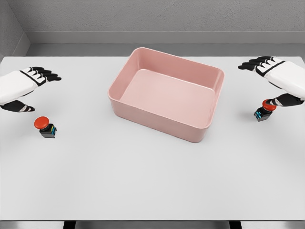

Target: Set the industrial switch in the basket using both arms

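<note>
A pink basket (143, 112) stands in the middle of the white table, with nothing inside. One industrial switch (45, 127), a black block with a red button on top, lies at the left. My left hand (29, 86) hovers just above and behind it, fingers spread, holding nothing. A second switch (263, 111) with a red button and teal side sits at the right. My right hand (271, 78) hangs over it, fingers spread; its thumb (281, 101) is next to the button, and I cannot tell if they touch.
The table's front edge (152, 220) runs along the bottom. A grey wall rises behind the far edge. Wide bare tabletop lies in front of the basket.
</note>
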Robot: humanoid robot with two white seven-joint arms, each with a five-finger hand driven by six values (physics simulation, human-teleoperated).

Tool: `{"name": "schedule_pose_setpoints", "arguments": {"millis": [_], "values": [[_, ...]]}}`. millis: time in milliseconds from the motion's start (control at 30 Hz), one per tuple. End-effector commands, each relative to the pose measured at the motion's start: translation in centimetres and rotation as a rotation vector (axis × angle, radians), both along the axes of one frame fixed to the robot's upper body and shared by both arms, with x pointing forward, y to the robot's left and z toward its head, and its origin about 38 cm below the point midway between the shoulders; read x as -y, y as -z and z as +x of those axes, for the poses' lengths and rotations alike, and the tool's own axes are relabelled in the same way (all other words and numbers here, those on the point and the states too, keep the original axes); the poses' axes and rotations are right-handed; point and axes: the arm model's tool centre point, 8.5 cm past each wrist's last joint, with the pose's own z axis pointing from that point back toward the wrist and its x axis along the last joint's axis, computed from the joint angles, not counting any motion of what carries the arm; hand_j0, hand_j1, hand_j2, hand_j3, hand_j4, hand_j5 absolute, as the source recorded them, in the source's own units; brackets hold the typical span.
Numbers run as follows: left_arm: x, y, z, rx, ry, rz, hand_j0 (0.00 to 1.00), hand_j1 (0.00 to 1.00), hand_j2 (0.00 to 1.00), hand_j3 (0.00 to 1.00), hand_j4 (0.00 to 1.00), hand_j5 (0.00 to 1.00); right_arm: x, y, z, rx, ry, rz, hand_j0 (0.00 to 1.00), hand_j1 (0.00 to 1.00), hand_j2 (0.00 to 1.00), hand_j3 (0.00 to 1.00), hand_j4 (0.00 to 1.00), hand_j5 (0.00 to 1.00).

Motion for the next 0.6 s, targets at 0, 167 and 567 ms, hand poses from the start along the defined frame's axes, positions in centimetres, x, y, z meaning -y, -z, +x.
{"name": "schedule_pose_setpoints", "arguments": {"millis": [0,167,567], "values": [[-0.1,-0.1,-0.1,-0.002,0.001,0.002,1.0,1.0,1.0,1.0,1.0,1.0,0.0,-0.2,0.0,0.002,-0.001,-0.001,1.0,1.0,1.0,1.0,1.0,1.0],[-2.1,-0.7,-0.7,-0.031,-0.014,0.1,1.0,1.0,1.0,1.0,1.0,1.0,0.6,-0.9,0.1,0.014,0.018,-0.011,1.0,1.0,1.0,1.0,1.0,1.0],[-1.8,2.2,-1.9,-0.102,0.045,0.31,1.0,1.0,1.0,1.0,1.0,1.0,2.1,1.2,-1.0,-0.23,0.018,-0.212,1.0,1.0,1.0,1.0,1.0,1.0]]}}
